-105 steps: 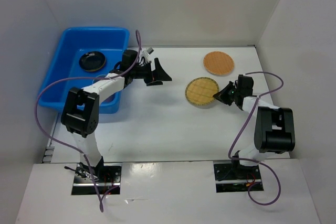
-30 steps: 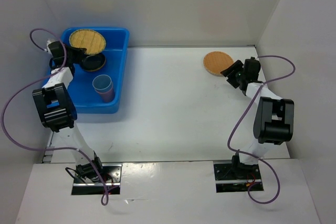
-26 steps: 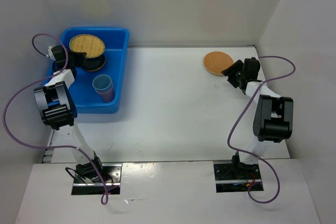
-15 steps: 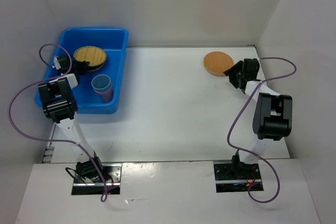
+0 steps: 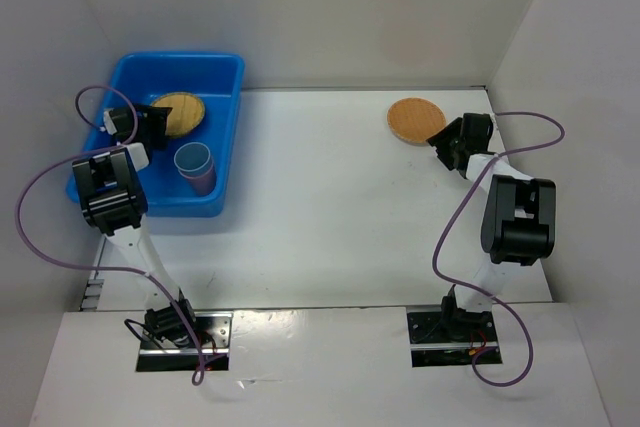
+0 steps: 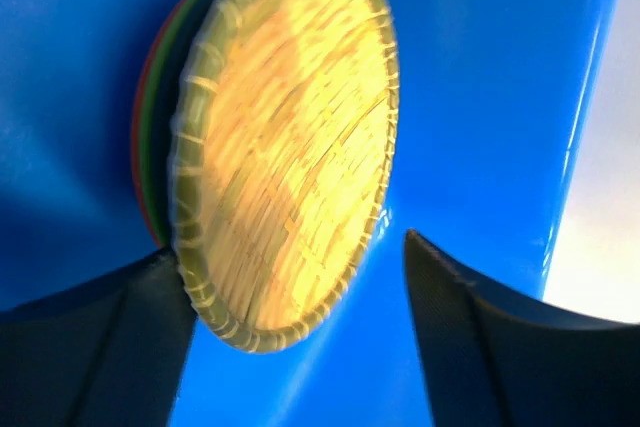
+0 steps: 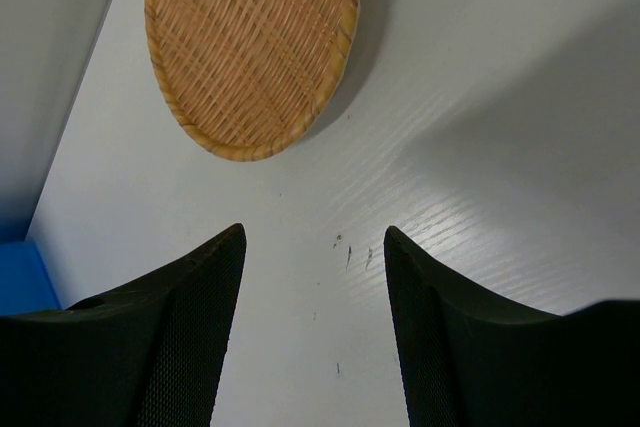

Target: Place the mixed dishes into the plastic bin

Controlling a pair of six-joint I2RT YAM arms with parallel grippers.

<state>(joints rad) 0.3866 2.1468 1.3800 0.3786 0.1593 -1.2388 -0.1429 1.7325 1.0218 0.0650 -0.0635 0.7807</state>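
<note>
Holding the left gripper (image 6: pixel 290 272) open down inside the blue plastic bin (image 6: pixel 480 97), both dark fingers (image 6: pixel 100 347) spread wide and clamping nothing. Facing a tan woven bamboo disc (image 6: pixel 285 137) just ahead of the fingertips, with its near rim reaching partly into the gap between them. Coming very close to that rim with the finger on the left of the wrist view, though not showing clearly whether touching or just apart. Showing, under the disc, a stack of small plates (image 6: pixel 145 147) only as thin orange, green and black edges on the side away from the other finger. Leaving a blue cup (image 5: pixel 193 160) upright on the bin floor near the gripper, beside the disc and apart from both, with a pinkish tint along its lower side.

Holding the right gripper (image 7: pixel 312 237) open as well, low over the white tabletop (image 7: pixel 480 97), fingers parted with only bare tabletop between them. Pointing toward the second bamboo disc (image 7: pixel 250 47), lying flat on the tabletop just beyond the fingertips, offset toward the finger on the left of that view and touching neither finger. Sitting well apart from the bin, far across the tabletop from this gripper.
</note>
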